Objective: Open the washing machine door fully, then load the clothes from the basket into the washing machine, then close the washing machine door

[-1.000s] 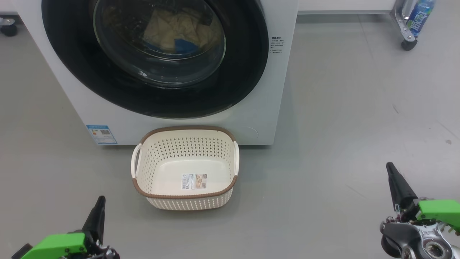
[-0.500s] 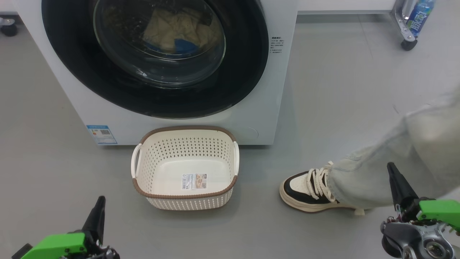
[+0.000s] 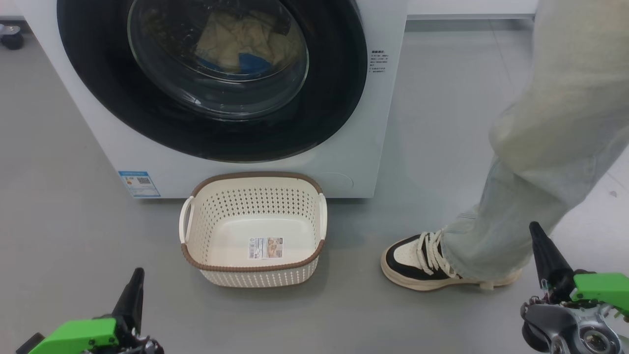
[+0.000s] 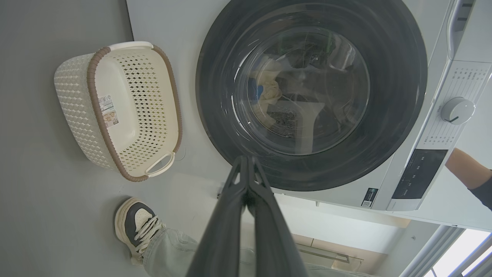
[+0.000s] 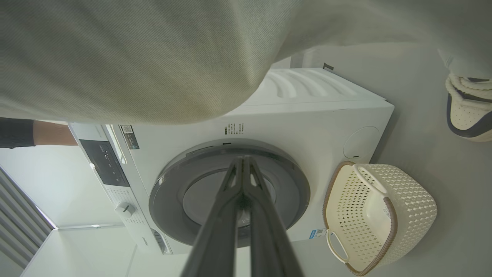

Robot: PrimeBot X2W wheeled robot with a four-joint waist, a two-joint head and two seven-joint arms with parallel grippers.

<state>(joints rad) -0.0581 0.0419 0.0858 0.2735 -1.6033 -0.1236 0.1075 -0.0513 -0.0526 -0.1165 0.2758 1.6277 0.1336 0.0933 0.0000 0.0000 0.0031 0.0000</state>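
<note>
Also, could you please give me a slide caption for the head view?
Empty basket before the closed washing machine door, clothes inside; a person's sneaker alongside.

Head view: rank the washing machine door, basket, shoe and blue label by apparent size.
1. washing machine door, even though cropped at the top edge
2. basket
3. shoe, partly under the trouser leg
4. blue label

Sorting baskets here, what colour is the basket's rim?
The basket has a brown, woven-look rim; best in the head view.
</note>
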